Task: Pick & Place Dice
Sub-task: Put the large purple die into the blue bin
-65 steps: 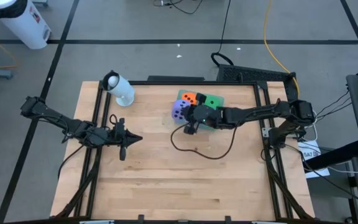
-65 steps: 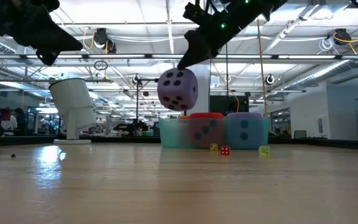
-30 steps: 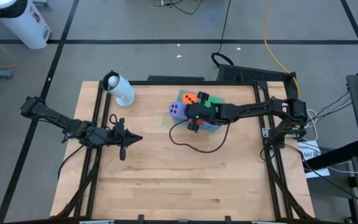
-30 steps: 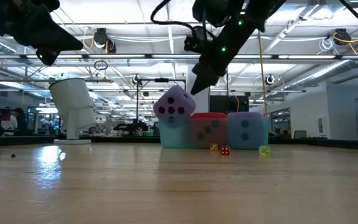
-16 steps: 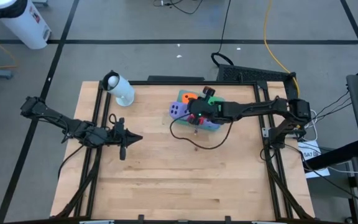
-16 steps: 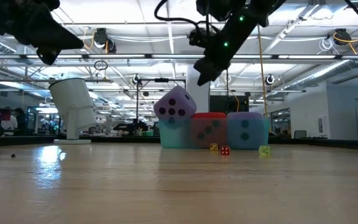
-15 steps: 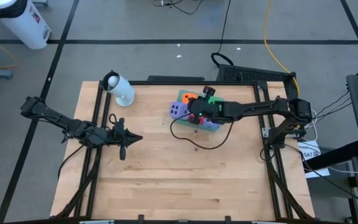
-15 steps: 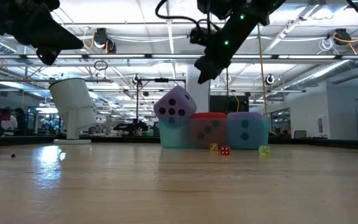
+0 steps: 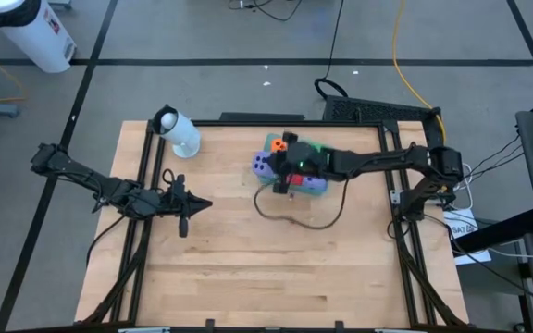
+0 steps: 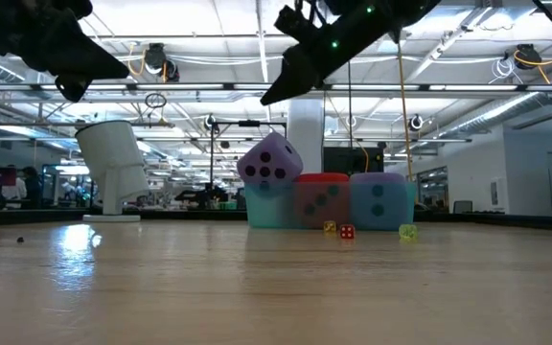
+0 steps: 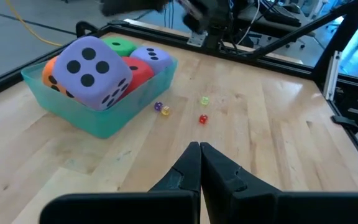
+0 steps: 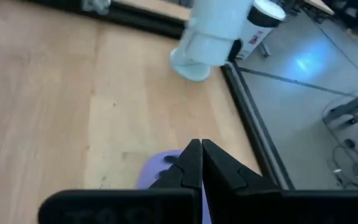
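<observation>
Mostly soft foam dice [image 11: 92, 65] heaped in translucent teal bin [image 11: 98, 121].

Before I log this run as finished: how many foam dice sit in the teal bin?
5. A purple die perches tilted at one end of the teal bin, with the orange die beside it. The red die, green die and second purple die lie behind.

Bright overhead ceiling lights, glare on table [image 10: 94, 251], right wrist view blurred
</observation>
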Available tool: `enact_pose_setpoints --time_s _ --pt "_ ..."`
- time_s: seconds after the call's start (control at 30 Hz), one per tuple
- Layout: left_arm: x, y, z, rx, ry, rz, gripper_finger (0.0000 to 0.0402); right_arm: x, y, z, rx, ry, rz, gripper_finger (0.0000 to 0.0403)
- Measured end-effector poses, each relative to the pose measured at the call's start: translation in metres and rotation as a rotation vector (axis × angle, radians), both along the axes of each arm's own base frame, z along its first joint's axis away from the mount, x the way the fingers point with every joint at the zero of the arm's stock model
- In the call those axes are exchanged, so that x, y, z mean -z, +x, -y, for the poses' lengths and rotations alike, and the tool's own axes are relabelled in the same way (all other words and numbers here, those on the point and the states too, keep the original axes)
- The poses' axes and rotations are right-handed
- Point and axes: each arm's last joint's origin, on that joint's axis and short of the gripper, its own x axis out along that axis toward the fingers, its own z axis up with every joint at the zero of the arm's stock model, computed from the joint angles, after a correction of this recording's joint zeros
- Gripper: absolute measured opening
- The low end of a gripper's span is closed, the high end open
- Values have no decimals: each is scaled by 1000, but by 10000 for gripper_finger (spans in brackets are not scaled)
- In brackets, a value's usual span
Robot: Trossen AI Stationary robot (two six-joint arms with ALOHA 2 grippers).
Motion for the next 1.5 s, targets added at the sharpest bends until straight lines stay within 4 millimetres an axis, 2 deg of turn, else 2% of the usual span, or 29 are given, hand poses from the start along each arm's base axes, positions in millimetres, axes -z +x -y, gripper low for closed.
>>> enact_pose_setpoints --time_s 0.13,0.3,0.6,0.77,1.07,1.3,1.4,1.5 --pt "0 0 0 1 8 0 5 4 0 19 22 44 7 0" --pt "0 0 0 2 27 0 5 11 2 35 -35 102 14 0" --pt "-1 0 -1 -17 40 7 5 45 5 54 -19 185 -118 0" --pt "-1 1 -3 -28 43 7 5 73 8 65 37 235 -193 0" --pt "0 1 -4 -26 48 -5 5 101 8 67 82 274 -299 0" --pt "0 1 -3 -22 50 -6 5 113 6 66 100 293 -291 0" --pt "0 1 -3 -22 50 -7 5 113 4 66 111 295 -278 0" --pt "0 1 -3 -21 50 -6 5 104 3 62 114 278 -264 0"
